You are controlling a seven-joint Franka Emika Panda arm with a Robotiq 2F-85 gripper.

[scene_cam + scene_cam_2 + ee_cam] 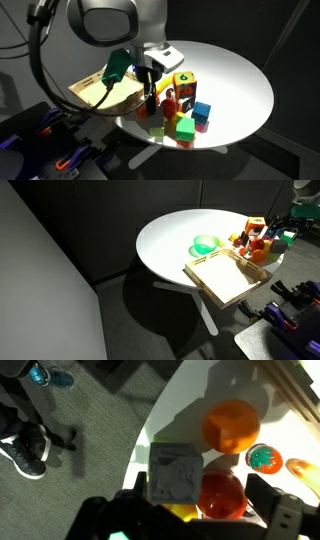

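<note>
1. Probably a robotics lab, though the room is dim.
2. Dark partition panels [60, 250] stand behind a round white table [170, 230].
3. Grey office carpet [90, 430] covers the floor, and a bystander's sneaker [25, 455] rests on it.
4. Colourful toy blocks [186, 126] sit clustered on the table.

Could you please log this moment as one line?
gripper open | holding nothing | above red toy | grey block, orange ball alongside

Silver-grey, glossy, rounded arm [105, 20] links; black tool [150, 95]; black cable [37, 50] looping alongside.
</note>
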